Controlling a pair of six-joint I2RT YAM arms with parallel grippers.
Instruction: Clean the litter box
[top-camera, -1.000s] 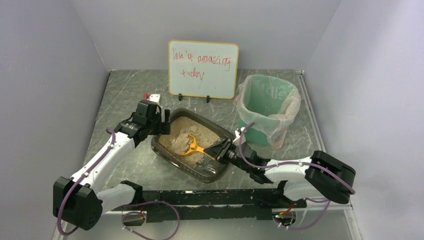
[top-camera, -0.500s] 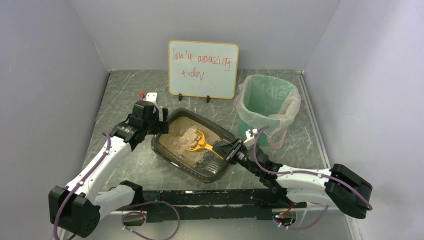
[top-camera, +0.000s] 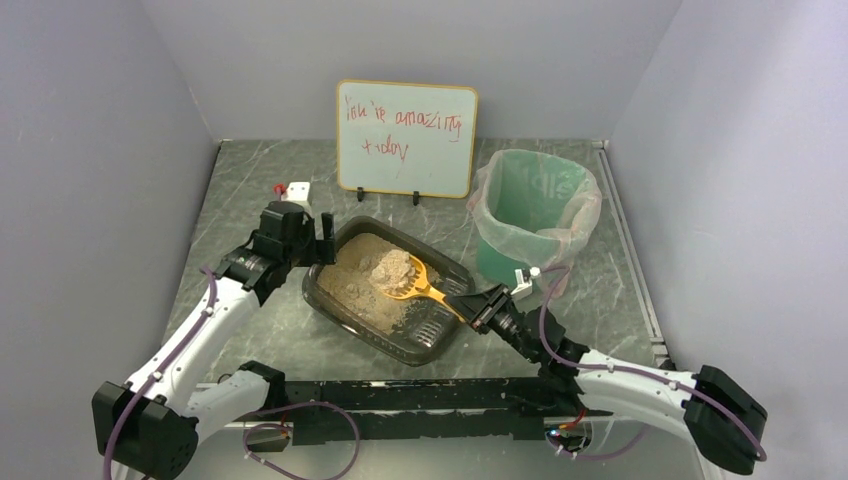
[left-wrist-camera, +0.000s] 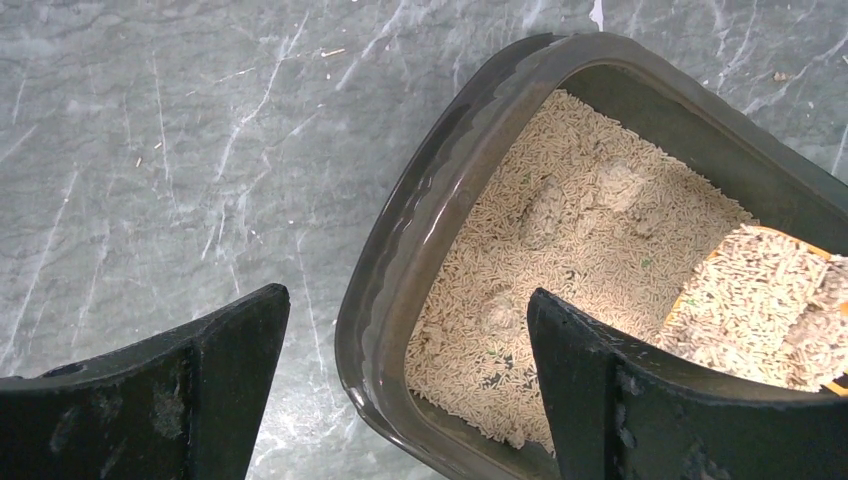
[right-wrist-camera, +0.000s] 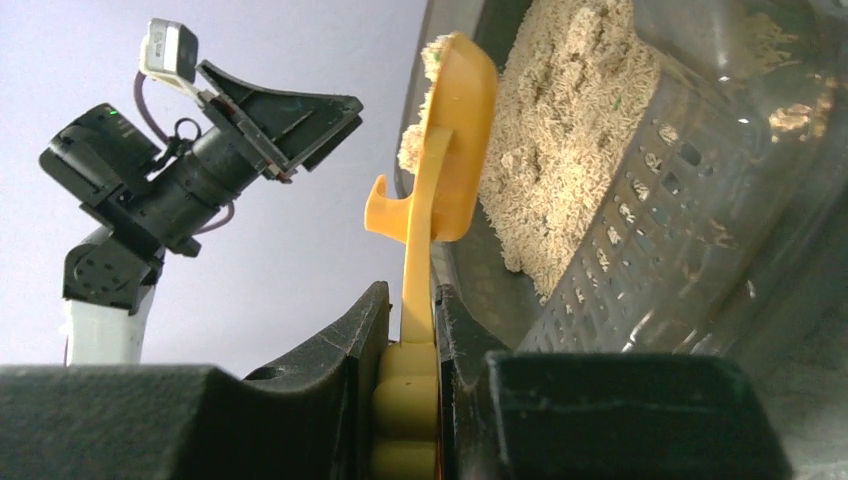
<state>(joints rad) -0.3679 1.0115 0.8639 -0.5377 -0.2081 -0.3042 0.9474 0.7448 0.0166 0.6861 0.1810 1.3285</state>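
Observation:
The dark translucent litter box (top-camera: 322, 297) holds tan litter and lies mid-table; its ridged grate end (right-wrist-camera: 640, 230) is nearest the right arm. My right gripper (top-camera: 478, 306) is shut on the handle of a yellow scoop (top-camera: 412, 285), whose bowl carries a clump of litter above the box. The scoop (right-wrist-camera: 445, 150) shows edge-on in the right wrist view. My left gripper (top-camera: 312, 240) is open, its jaws in the air above the box's left rim (left-wrist-camera: 400, 270).
A green bin with a clear plastic liner (top-camera: 535, 205) stands at the back right. A whiteboard with red writing (top-camera: 406, 138) stands at the back. A small white camera is mounted on the left arm's wrist. Grey walls enclose the table.
My right gripper has drawn back to the right and lifted the scoop, now loaded with a clump of litter. My left gripper has shifted slightly back along the rim.

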